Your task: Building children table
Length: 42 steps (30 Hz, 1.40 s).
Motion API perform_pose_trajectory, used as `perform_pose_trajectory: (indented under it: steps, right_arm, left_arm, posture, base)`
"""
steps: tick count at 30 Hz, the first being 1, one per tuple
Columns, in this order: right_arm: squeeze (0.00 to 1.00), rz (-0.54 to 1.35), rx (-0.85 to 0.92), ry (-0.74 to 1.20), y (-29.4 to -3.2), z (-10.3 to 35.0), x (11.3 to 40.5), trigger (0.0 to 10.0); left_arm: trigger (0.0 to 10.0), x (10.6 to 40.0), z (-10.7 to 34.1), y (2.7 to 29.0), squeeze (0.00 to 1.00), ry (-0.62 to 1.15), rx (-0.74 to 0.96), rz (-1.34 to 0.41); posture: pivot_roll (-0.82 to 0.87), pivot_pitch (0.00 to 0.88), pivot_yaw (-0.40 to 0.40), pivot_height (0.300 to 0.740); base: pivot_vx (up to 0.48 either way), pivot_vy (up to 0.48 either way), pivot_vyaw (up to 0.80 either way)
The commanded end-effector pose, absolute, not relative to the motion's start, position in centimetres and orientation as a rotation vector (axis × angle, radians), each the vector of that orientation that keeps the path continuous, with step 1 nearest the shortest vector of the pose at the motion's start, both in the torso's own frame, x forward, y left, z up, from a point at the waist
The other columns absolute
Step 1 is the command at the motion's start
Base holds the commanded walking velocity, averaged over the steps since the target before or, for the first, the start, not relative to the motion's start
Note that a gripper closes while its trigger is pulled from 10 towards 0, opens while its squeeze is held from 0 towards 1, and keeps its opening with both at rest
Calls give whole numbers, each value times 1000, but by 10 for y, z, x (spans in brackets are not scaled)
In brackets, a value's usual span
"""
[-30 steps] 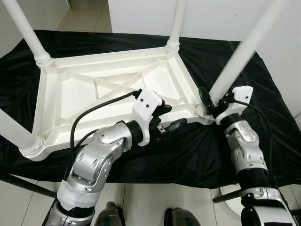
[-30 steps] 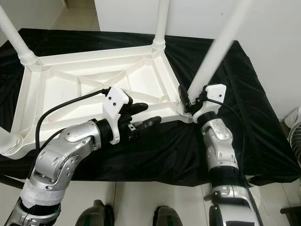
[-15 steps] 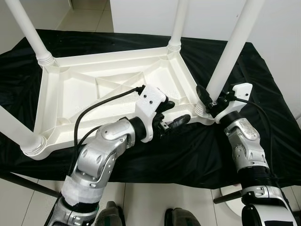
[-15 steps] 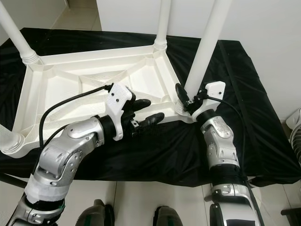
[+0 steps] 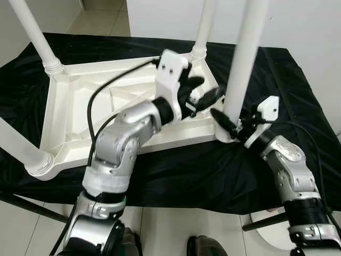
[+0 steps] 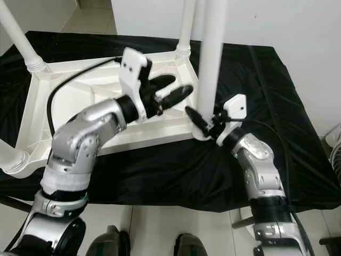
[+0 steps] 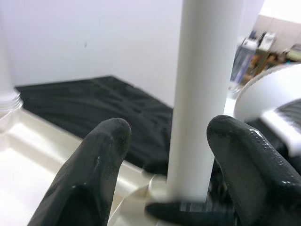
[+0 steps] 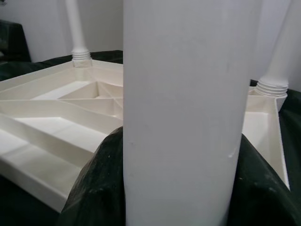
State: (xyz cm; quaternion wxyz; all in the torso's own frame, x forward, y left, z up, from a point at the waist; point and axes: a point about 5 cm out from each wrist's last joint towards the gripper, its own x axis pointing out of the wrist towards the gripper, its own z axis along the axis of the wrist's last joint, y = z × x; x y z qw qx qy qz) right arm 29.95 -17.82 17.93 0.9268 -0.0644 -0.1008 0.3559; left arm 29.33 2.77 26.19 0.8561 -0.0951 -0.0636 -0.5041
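While right hand (image 5: 230,124) clamps table leg (image 5: 244,58) base, left hand (image 5: 205,93) reaches raised, fingers spread, empty.

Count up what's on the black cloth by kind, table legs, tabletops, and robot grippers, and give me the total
White table legs: 4, the near-right leg, far-right leg, far-left leg, near-left leg
White upturned tabletop: 1
Black-fingered grippers: 2, the left gripper and the right gripper
Total: 7
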Motion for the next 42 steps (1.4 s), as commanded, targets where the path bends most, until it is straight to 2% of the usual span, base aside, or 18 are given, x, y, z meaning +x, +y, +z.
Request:
perform_pose_trajectory:
  steps: [1,2,6,7,25,26,38,39,40,42]
  right_arm:
    - [0,763,-147,-194,-177,180,297,10000]
    - [0,773,-146,-186,-177,179,296,10000]
    - [0,831,-149,-169,-171,178,292,10000]
    - [0,838,-147,-168,-169,178,292,10000]
    - [0,945,-181,-127,-159,181,289,10000]
    - [0,949,-183,-127,-158,181,289,10000]
    - [0,963,-175,-117,-155,182,291,10000]
    - [0,965,-176,-116,-154,181,291,10000]
    - [0,968,-178,-114,-154,182,291,10000]
    - [0,969,-180,-113,-153,182,291,10000]
  left_arm:
    - [10000,292,262,25,922,-114,-237,-1128]
    - [10000,292,265,24,1000,-116,-252,-1145]
    - [10000,293,272,23,1000,-125,-246,-1170]
    - [10000,292,275,23,0,-128,-248,-1184]
    - [10000,295,290,17,0,-115,-248,-1230]
    - [0,296,291,17,0,-115,-251,-1218]
    - [0,302,296,18,0,-110,-239,-1185]
    - [2314,302,296,17,0,-99,-233,-1188]
    - [10000,302,295,16,0,-89,-219,-1191]
    - [10000,302,295,15,0,-82,-208,-1193]
  posture:
    - [-83,57,23,740]
    - [-83,57,23,740]
    - [-77,56,29,740]
    - [-76,54,29,740]
    - [-54,46,33,740]
    - [-54,46,33,740]
    - [-45,46,43,740]
    - [-44,47,43,740]
    - [-44,47,43,740]
    - [-44,47,43,740]
  base:
    - [0,0,0]
    - [0,0,0]
    - [0,0,0]
    - [0,0,0]
    - [0,0,0]
    - [0,0,0]
    - [0,0,0]
    - [0,0,0]
    - [0,0,0]
    - [0,0,0]
